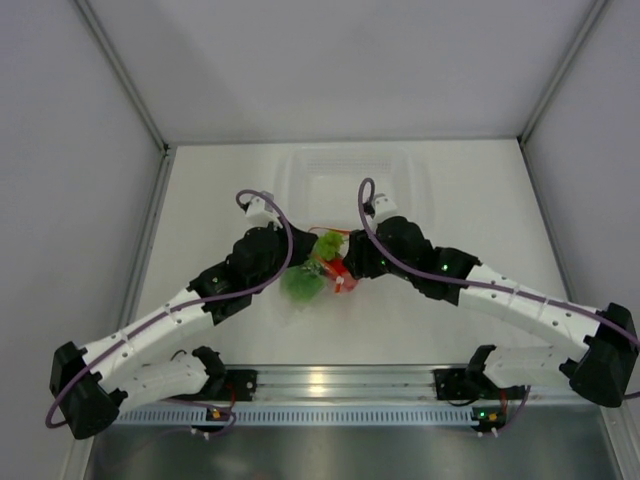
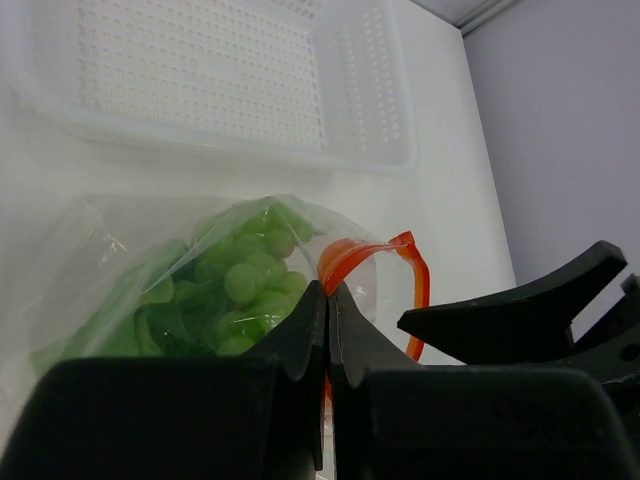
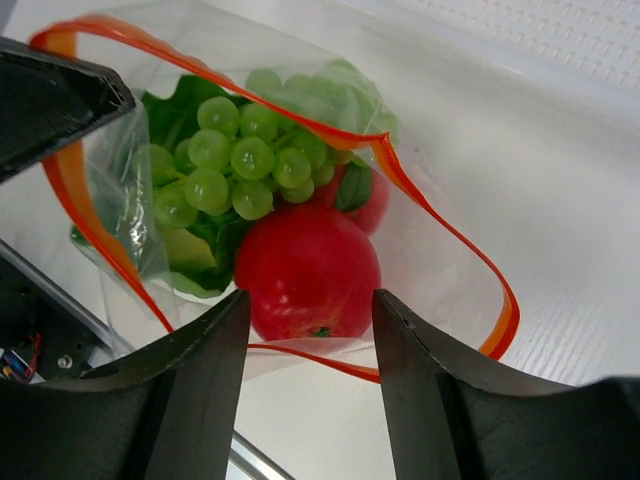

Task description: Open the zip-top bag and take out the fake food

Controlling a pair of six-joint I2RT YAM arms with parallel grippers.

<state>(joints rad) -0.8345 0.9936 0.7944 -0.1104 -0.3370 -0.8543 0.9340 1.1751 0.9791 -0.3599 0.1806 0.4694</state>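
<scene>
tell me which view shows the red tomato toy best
Right wrist: the round red plastic tomato fills the middle, inside the open clear zip-top bag. Top external shows only a small red patch; left wrist shows none of it, only green plastic grapes.

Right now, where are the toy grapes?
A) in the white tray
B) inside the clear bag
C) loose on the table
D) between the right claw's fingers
B: the grape bunch lies inside the zip-top bag, beside the tomato, within the loop of its open orange zip strip.
</scene>
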